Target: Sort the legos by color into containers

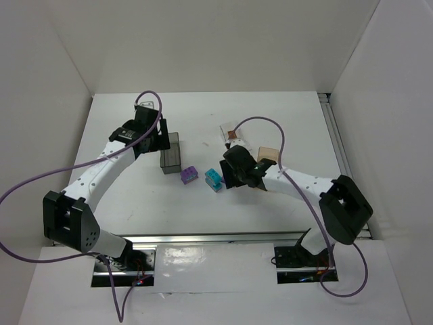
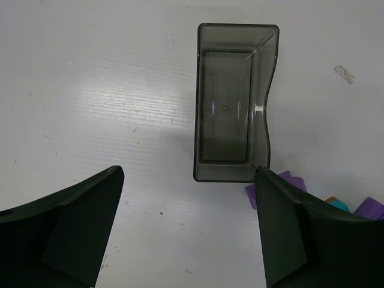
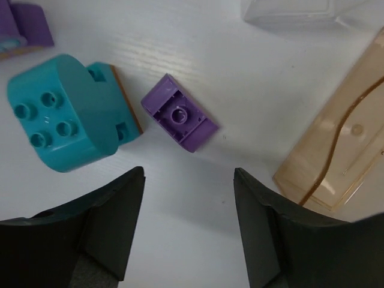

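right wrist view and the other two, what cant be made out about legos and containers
- Right wrist: clear container and tan container run off the top and right edges, contents partly unseen; one purple lego cut by the top-left corner; orange-brown plate shows only a thin edge behind the cyan lego.
- Left wrist: legos at lower right mostly hidden by a finger of the left gripper.
- Top: tan container partly covered by the right arm.

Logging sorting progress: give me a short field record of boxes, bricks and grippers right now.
left gripper: open, holding nothing
right gripper: open, holding nothing
grey box: empty, just ahead of left gripper
purple brick: loose on table, ahead of right gripper
cyan brick: loose on table, beside purple brick
tan box: near purple brick, visible part holds no brick
bricks sorted: one orange-brown brick, in clear container
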